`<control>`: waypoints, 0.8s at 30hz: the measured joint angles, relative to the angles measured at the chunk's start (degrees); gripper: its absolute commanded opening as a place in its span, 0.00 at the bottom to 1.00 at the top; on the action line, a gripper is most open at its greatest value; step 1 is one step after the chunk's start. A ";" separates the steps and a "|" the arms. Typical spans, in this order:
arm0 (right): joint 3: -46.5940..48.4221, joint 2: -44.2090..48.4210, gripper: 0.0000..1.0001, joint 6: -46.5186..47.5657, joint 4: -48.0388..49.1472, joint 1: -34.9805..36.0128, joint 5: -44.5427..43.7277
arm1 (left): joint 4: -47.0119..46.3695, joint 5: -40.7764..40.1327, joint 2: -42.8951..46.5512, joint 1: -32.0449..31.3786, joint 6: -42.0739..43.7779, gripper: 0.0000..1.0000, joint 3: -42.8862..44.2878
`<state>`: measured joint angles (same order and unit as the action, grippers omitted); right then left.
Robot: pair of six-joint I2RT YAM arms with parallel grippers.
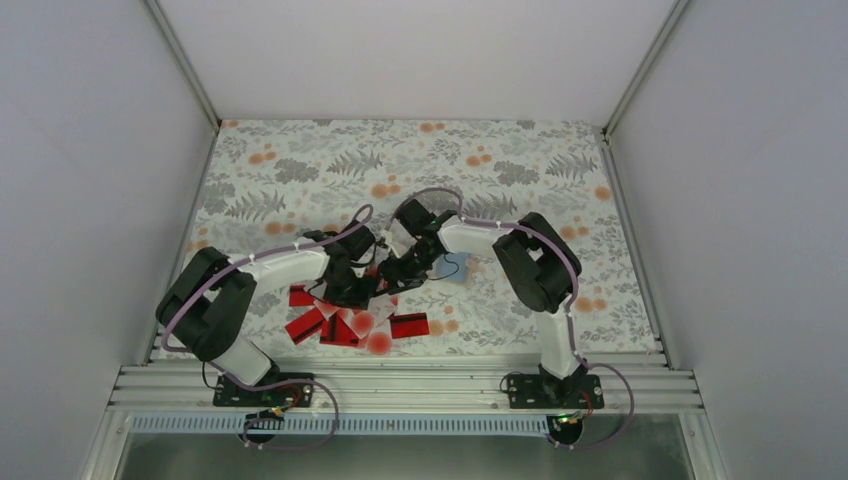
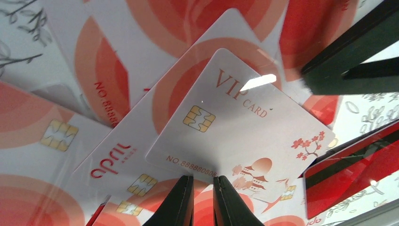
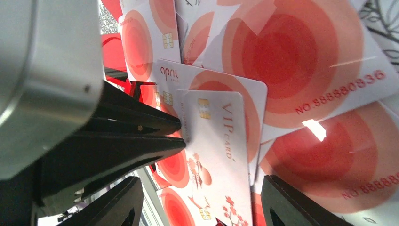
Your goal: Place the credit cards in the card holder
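Note:
The credit cards (image 1: 350, 325) lie in a loose pile near the table's front, some red with a black stripe, others white with red dots. My left gripper (image 2: 203, 188) is nearly shut at the edge of one white "VIP" credit card (image 2: 235, 127), which lies on the pile. My right gripper (image 3: 202, 207) is open, and the same VIP card (image 3: 221, 155) lies on the pile between its two fingers; whether they touch it I cannot tell. In the top view the left gripper (image 1: 362, 285) and right gripper (image 1: 402, 268) meet over the pile. The card holder (image 1: 453, 266), its blue-grey face up, lies just right of them.
The table has a floral cloth (image 1: 300, 170). A metal rail (image 1: 400, 385) runs along the near edge, and grey walls close in the left, right and back. The right gripper's dark fingers (image 2: 348, 61) show at the upper right of the left wrist view.

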<state>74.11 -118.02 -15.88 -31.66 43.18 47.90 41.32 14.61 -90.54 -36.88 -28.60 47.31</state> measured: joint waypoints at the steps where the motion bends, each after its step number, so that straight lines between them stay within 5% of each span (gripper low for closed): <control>1: 0.11 0.00 0.64 -0.02 0.02 0.31 -0.39 | -0.31 0.24 -0.07 0.00 -0.13 0.13 -0.02; 14: 0.26 0.22 0.63 -2.64 -1.36 0.09 -0.02 | -6.16 4.13 -0.24 0.50 -0.83 0.12 -1.73; 24: -0.85 0.35 0.62 -4.96 -2.16 -2.32 8.81 | -9.07 5.16 0.96 0.68 -2.08 0.10 -3.50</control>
<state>73.25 -117.67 -20.84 -33.82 40.86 56.71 32.25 19.77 -89.58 -36.21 -30.68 43.81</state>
